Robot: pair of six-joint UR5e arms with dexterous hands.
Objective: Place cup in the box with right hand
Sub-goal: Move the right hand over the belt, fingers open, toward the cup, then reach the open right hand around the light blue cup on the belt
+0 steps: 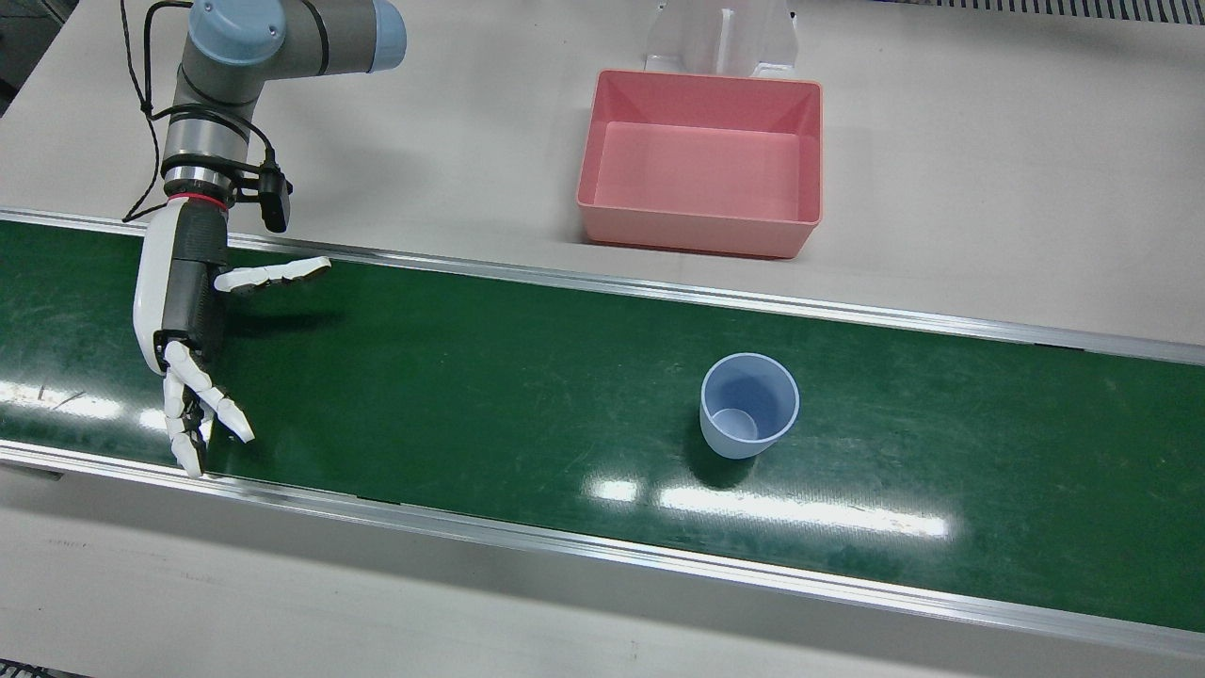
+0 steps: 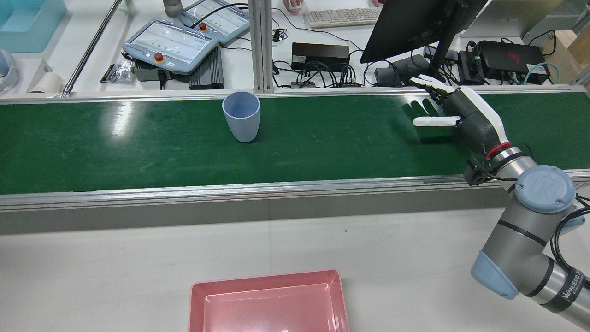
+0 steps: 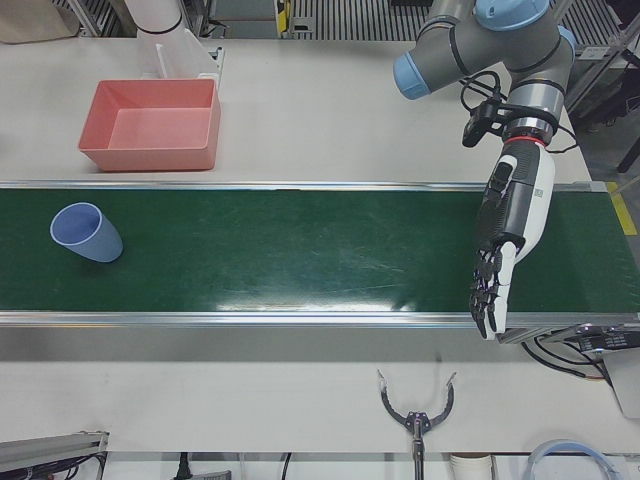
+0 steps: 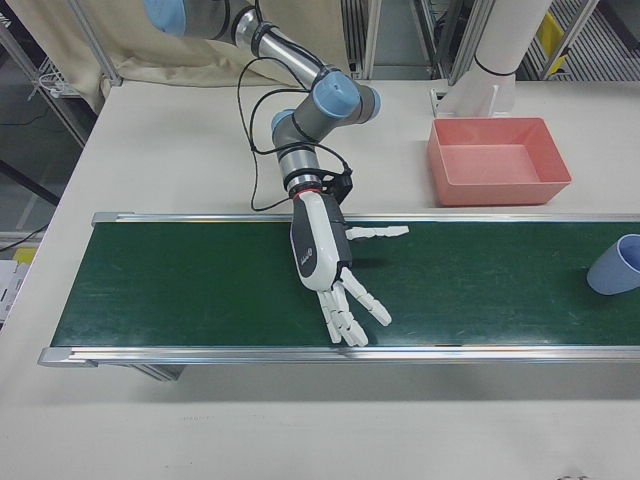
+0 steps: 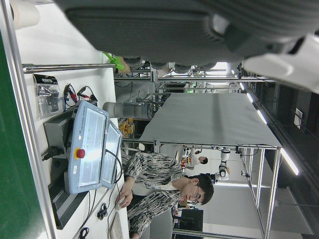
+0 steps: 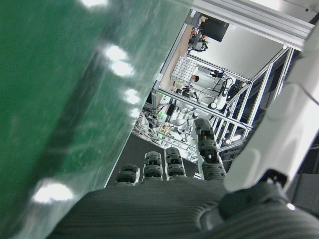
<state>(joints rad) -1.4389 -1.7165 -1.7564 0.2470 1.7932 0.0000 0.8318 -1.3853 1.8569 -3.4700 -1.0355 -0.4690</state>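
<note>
- Right hand [image 1: 184,311]: over belt [image 1: 471,377], near one end; fingers splayed, nothing held; likely poised for reach.
- Cup [image 1: 748,405]: upright mid-belt, well apart from right hand.
- Box [image 1: 701,83]: empty, off belt on robot's side, awaiting cup.
- Left hand [image 3: 508,235]: over belt's opposite end, fingers extended, empty; parked clear.

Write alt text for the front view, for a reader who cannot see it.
An upright light blue cup stands alone on a green conveyor belt, far from the robot's open right hand, which hangs over the belt at the view's left with fingers spread. An empty pink box sits on the pale table beyond the belt.
</note>
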